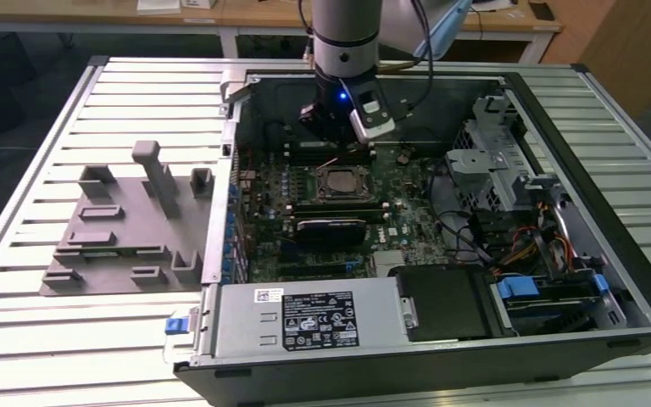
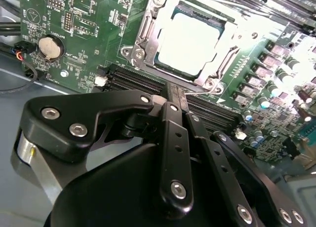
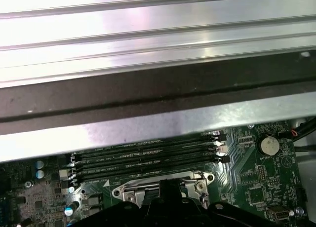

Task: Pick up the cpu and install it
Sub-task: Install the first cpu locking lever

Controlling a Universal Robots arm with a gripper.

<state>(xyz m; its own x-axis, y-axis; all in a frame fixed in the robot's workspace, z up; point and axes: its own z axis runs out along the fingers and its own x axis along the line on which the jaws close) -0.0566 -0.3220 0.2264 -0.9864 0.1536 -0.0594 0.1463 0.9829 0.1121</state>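
Now: cpu point(image 2: 190, 42) lies in its socket point(image 2: 146, 20); gripper point(image 2: 174, 91) clenched on nothing, hanging above the board.
Exterior view: arm reaches down into the open computer case point(image 1: 597, 254); gripper over the motherboard point(image 1: 405, 212), near the socket but apart from it; grey plastic fixture point(image 1: 122, 229) on the slatted table point(image 1: 31, 339), at the exterior view's left of the case. Second wrist view: both fingers point(image 2: 173, 138) meet at the tips, nothing between them; pale silver top of the cpu framed by the metal socket bracket; black memory slots point(image 2: 131, 80) run under the fingertips, beside the socket.
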